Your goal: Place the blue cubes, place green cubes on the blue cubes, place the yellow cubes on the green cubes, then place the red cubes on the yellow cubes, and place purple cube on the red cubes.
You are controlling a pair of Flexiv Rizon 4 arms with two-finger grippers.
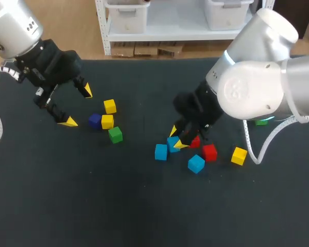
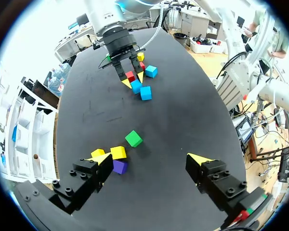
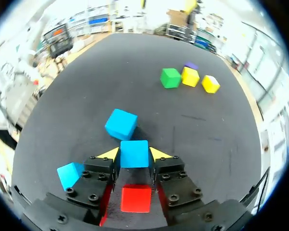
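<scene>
**Right gripper (image 1: 176, 138)**, lower centre-right of the head view: fingers set narrow on one small, hard-edged blue cube (image 3: 134, 153). In the right wrist view a yellow tip lies against each of two opposite faces. Whether the cube rests on the dark tabletop (image 1: 144, 206) or is raised cannot be told.

**Neighbours:** a second blue cube (image 1: 161, 152) lies just beside it to the left, a third blue cube (image 1: 196, 163) to the lower right, and a red cube (image 3: 136, 198) under the gripper.

**Left gripper (image 1: 77, 106)**, upper left: fingers spread wide and holding nothing. It is near a purple cube (image 1: 95, 121), two yellow cubes (image 1: 109, 106) and a green cube (image 1: 115, 134).

**Handling (judged):** the cubes look light, stiff and smooth-faced, and are unlikely to deform. They could twist or slip if pinched off-centre or at a corner. The best hold is across parallel faces at mid-height, leaving the bottom face free for seating.
</scene>
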